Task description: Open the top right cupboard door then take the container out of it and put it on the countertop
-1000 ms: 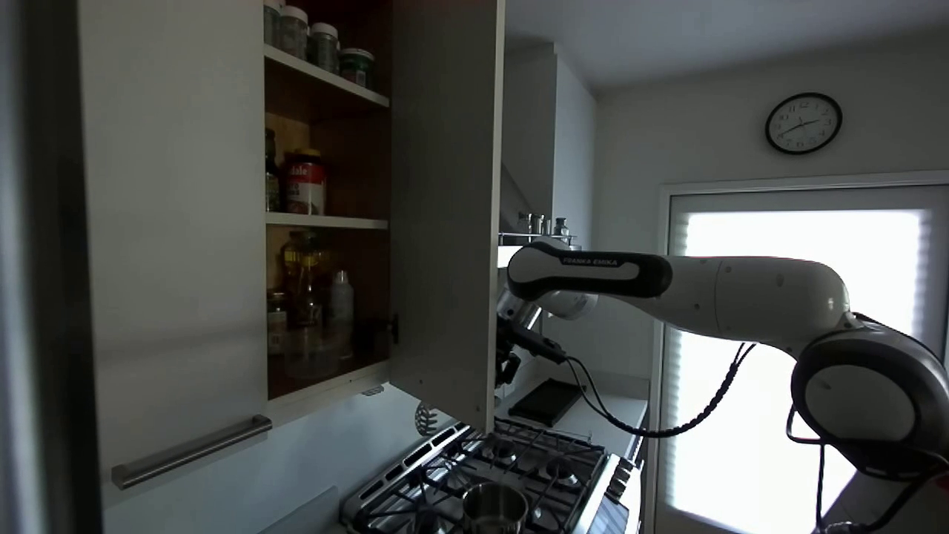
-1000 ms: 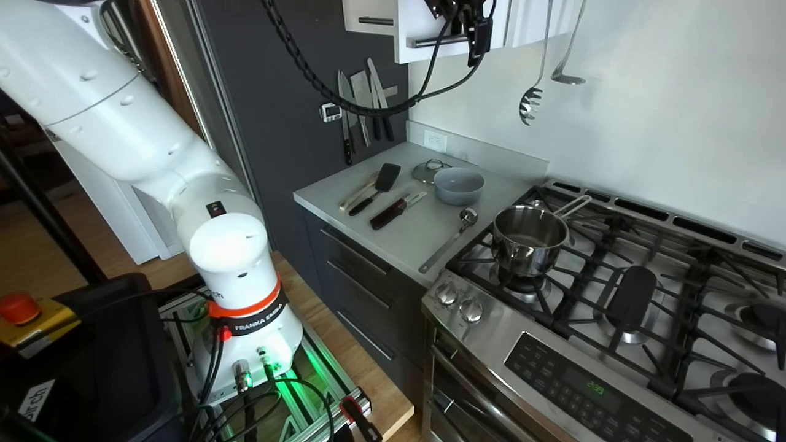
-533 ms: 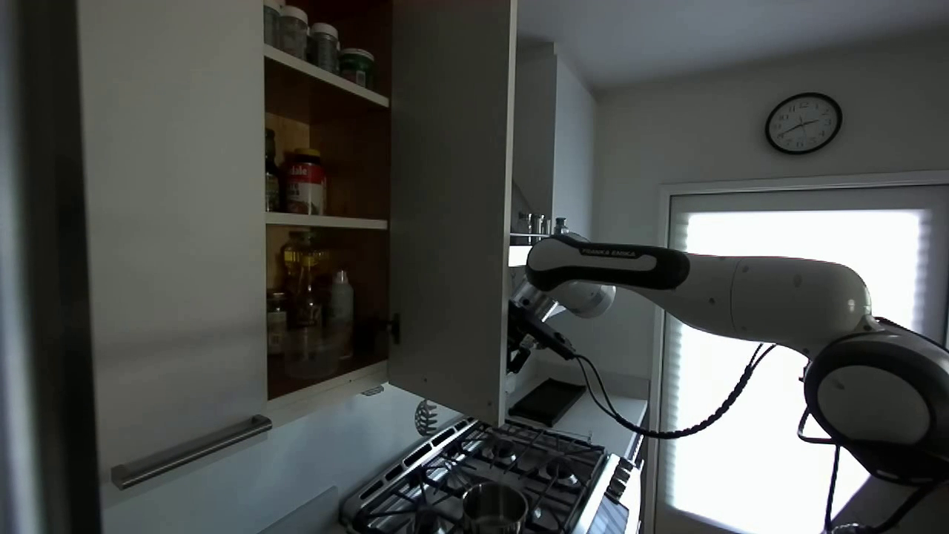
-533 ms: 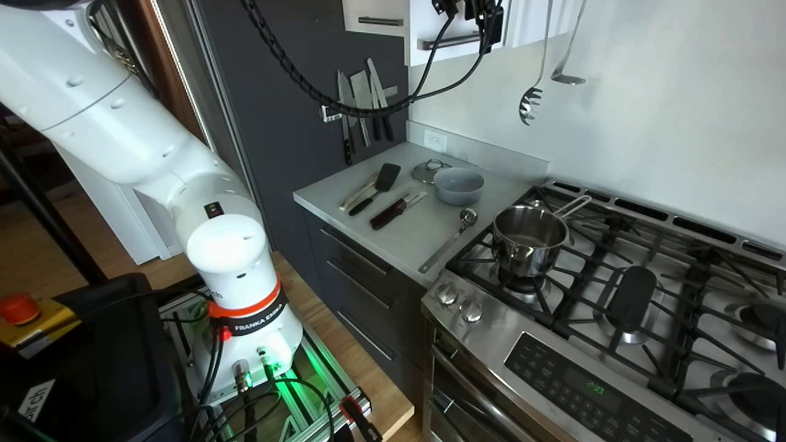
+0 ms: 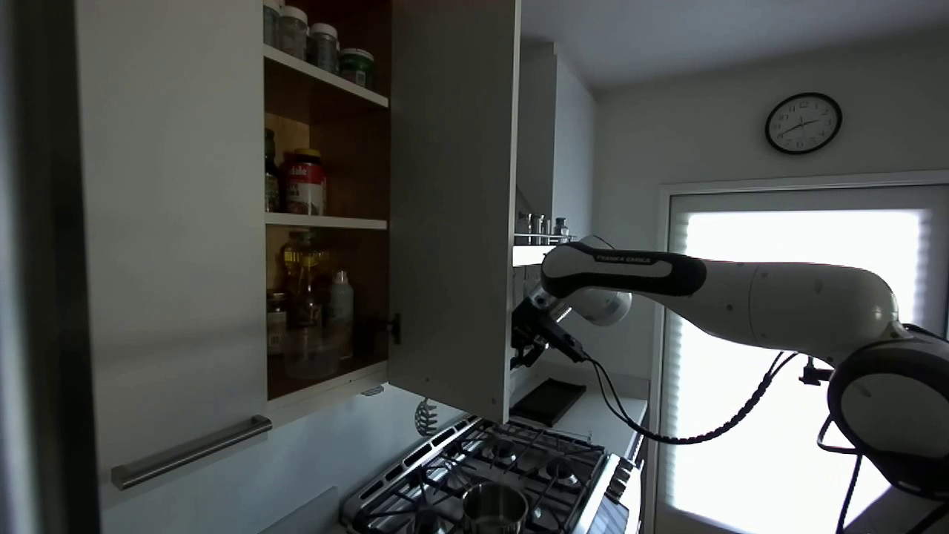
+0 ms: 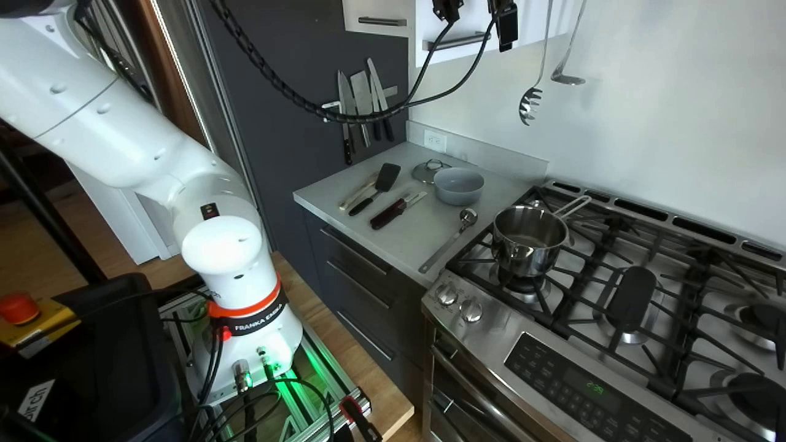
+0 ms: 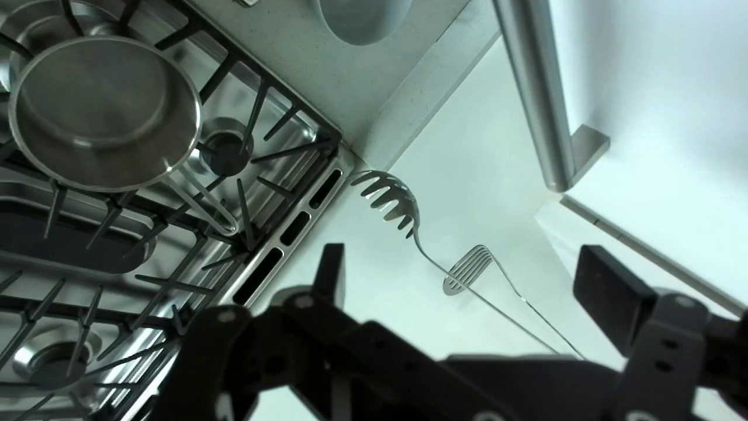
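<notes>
1. Nearest, in the wrist view, the gripper [image 7: 470, 280] has its 2 fingers [image 7: 610, 298] spread wide apart, with the pale wall [image 7: 491, 187] showing through the gap.

2. Near the fingers but apart from them, a metal bar handle [image 7: 534, 99] shows; it belongs to the top right cupboard door [image 5: 452, 208], which stands swung out. In an exterior view the door's edge hides part of the gripper (so whether those 2 touch, I cannot tell).

3. Past the fingers, 2 metal utensils hang in front of the wall: a toothed server [image 7: 403, 193] and a slotted piece [image 7: 467, 272].

4. On the door's inner side, in an exterior view, the container [image 5: 310, 360] stands in the bottom compartment of the cupboard [image 5: 356, 170], toward the front, just beside a pale bottle [image 5: 342, 304]. It is clear and dim, hard to make out. Small jars [image 5: 324, 48] stand on the top level, a red-labelled jar [image 5: 305, 185] on the middle level.

5. Lower down, the hob [image 6: 681, 294] bears a shiny metal saucepan [image 6: 528, 245] at the end bordering the countertop [image 6: 402, 242], its handle pointing toward the wall.

6. The countertop, pale and flat, holds a grey bowl [image 6: 459, 190] just beside a lid [image 6: 427, 172], a black spatula [image 6: 387, 177], 2 dark-red-handled tools [image 6: 388, 215] and a metal ladle [image 6: 447, 245].

7. Farthest off, in an exterior view, a round clock [image 5: 804, 123] hangs above a bright pane [image 5: 801, 233], which the arm [image 5: 786, 300] partly covers.
</notes>
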### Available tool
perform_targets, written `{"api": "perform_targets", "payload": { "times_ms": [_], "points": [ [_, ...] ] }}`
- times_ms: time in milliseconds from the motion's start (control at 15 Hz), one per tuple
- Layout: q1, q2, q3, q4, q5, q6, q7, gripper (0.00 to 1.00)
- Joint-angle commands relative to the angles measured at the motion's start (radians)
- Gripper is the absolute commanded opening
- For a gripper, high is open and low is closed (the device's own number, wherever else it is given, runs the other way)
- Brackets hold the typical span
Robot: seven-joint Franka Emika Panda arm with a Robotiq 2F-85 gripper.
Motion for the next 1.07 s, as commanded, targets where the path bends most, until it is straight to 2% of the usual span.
{"api": "perform_targets", "payload": {
  "times_ms": [0, 133, 200, 267, 400, 667, 1000],
  "points": [
    [-0.02, -0.076, -0.005, -0.088, -0.02, 0.018, 0.0, 1.0],
    [-0.049, -0.1, 0.007, -0.122, -0.059, 0.033, 0.024, 1.0],
    [-0.063, -0.103, 0.018, -0.148, -0.017, 0.104, 0.099, 1.0],
    [-0.03, -0.061, -0.006, -0.076, -0.03, 0.029, 0.032, 1.0],
    [-0.042, -0.075, -0.002, -0.107, -0.03, 0.076, 0.072, 1.0],
    [-0.045, -0.081, 0.003, -0.117, -0.03, 0.082, 0.089, 1.0],
    [-0.086, -0.145, -0.026, -0.113, -0.212, -0.06, -0.039, 1.0]
  ]
}}
